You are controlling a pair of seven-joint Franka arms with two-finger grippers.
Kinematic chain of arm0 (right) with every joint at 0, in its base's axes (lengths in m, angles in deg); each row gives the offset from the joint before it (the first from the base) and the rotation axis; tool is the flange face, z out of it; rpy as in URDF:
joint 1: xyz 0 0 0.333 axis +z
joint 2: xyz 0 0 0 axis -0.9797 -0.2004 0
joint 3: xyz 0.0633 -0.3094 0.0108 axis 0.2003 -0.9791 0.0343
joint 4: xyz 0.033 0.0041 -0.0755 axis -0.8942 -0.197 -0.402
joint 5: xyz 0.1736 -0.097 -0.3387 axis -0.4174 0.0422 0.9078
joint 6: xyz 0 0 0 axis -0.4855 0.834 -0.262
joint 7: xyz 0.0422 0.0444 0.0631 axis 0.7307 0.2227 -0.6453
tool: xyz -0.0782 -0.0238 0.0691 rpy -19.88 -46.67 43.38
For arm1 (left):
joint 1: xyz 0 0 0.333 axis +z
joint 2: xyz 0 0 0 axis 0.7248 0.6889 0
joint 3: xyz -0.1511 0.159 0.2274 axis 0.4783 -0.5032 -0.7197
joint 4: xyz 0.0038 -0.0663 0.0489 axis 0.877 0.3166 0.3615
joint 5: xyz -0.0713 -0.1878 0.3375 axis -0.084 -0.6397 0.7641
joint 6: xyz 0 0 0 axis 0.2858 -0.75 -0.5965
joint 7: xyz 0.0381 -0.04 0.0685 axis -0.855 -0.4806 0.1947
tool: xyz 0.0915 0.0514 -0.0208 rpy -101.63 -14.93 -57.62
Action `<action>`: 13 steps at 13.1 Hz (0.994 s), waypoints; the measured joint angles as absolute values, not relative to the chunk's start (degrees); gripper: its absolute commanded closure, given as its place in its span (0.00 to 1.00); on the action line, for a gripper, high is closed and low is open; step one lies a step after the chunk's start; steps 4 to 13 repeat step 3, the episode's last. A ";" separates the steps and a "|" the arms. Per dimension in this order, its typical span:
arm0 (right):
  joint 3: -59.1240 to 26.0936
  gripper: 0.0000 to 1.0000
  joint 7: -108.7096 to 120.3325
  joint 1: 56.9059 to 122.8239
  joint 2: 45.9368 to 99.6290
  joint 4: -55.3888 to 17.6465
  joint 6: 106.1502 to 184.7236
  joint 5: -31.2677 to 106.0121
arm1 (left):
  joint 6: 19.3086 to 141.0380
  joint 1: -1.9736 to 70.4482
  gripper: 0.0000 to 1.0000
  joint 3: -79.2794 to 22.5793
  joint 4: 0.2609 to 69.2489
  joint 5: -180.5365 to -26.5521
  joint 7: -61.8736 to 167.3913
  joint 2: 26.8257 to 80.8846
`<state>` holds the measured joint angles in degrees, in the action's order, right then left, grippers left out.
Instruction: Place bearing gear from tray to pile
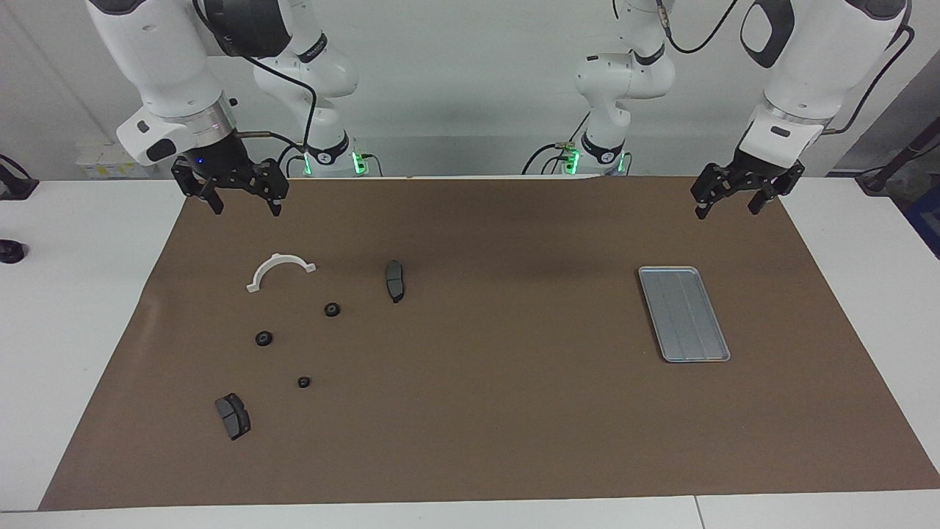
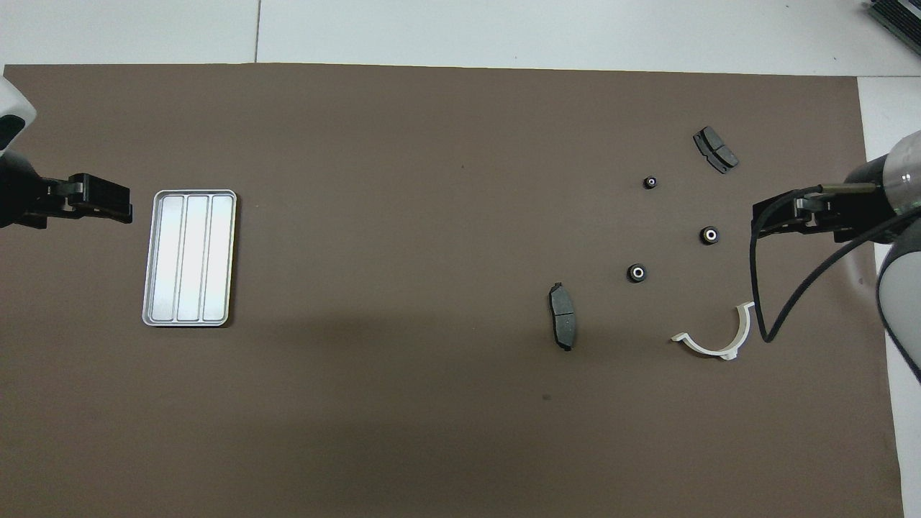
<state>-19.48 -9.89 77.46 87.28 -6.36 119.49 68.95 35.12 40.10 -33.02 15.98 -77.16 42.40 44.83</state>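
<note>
The silver-grey ridged tray (image 1: 683,316) lies empty on the brown mat toward the left arm's end; it also shows in the overhead view (image 2: 189,257). Three small black bearing gears (image 1: 332,309) (image 1: 264,338) (image 1: 304,382) lie in the pile toward the right arm's end, among a white half-ring bracket (image 1: 277,258) and two dark brake pads (image 1: 395,281) (image 1: 233,416). My right gripper (image 1: 246,208) hangs open and empty above the mat's edge by the bracket. My left gripper (image 1: 727,209) hangs open and empty above the mat's edge, beside the tray.
The brown mat (image 1: 499,411) covers most of the white table. The right arm's black cable (image 2: 763,302) loops down beside the bracket (image 2: 719,352). A small black object (image 1: 10,251) sits on the bare table at the right arm's end.
</note>
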 measured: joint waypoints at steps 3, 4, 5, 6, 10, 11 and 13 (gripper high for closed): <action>-19.48 0.00 -10.09 77.47 87.28 -6.37 120.01 68.95 | 35.12 40.10 0.00 -33.02 15.98 -77.16 42.40 44.83; -19.48 0.00 -10.09 77.47 87.28 -6.37 120.01 68.95 | 35.12 40.10 0.00 -33.02 15.98 -77.16 42.40 44.83; -19.48 0.00 -10.09 77.47 87.28 -6.37 120.01 68.95 | 35.12 40.10 0.00 -33.02 15.98 -77.16 42.40 44.83; -19.48 0.00 -10.09 77.47 87.28 -6.37 120.01 68.95 | 35.12 40.10 0.00 -33.02 15.98 -77.16 42.40 44.83; -19.48 0.00 -10.09 77.47 87.28 -6.37 120.01 68.95 | 35.12 40.10 0.00 -33.02 15.98 -77.16 42.40 44.83; -19.48 0.00 -10.09 77.47 87.28 -6.37 120.01 68.95 | 35.12 40.10 0.00 -33.02 15.98 -77.16 42.40 44.83; -19.48 0.00 -10.09 77.47 87.28 -6.37 120.01 68.95 | 35.12 40.10 0.00 -33.02 15.98 -77.16 42.40 44.83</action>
